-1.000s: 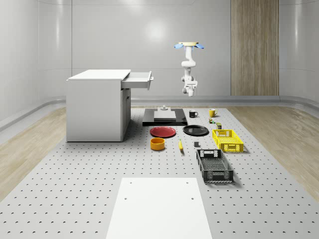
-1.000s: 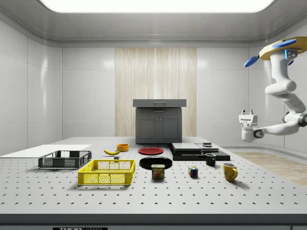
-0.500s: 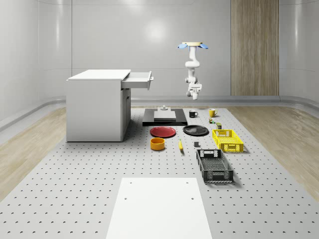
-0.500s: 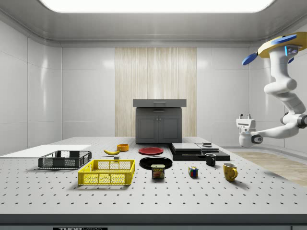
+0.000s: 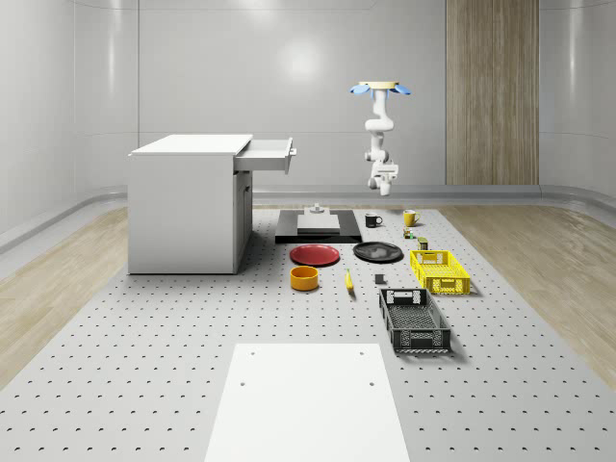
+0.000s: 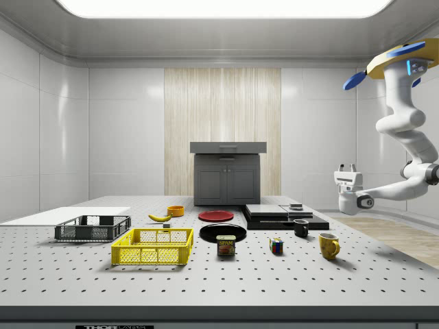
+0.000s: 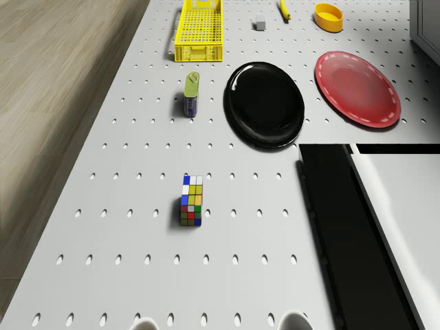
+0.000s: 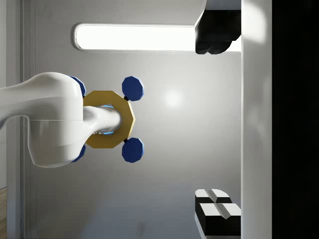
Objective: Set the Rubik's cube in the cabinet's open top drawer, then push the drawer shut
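The Rubik's cube [image 7: 192,201] lies on the perforated table, small in the whole-scene view [image 5: 409,232] and beside a tin in the side view [image 6: 276,246]. The grey cabinet [image 5: 188,202] stands at the whole-scene view's left, its top drawer [image 5: 268,154] pulled out. The drone [image 5: 383,89] hovers high over the table's far end near the mugs, its arm hanging below. The gripper [image 6: 346,166] is well above the cube with its fingers turned upward. In the wrist view the gripper [image 8: 219,124] is open and holds nothing, facing the drone's underside and the ceiling.
A yellow mug [image 6: 328,245] and a black mug [image 6: 301,228] stand near the cube. A tin [image 7: 192,95], black plate [image 7: 265,104], red plate [image 7: 357,89], yellow basket [image 7: 199,24], black basket [image 5: 414,320], orange bowl [image 5: 304,278] and a dark platform [image 5: 318,226] share the table.
The drone has drifted toward the whole-scene view's right and slightly up. The wrist is still pointing up. The cube has not moved.
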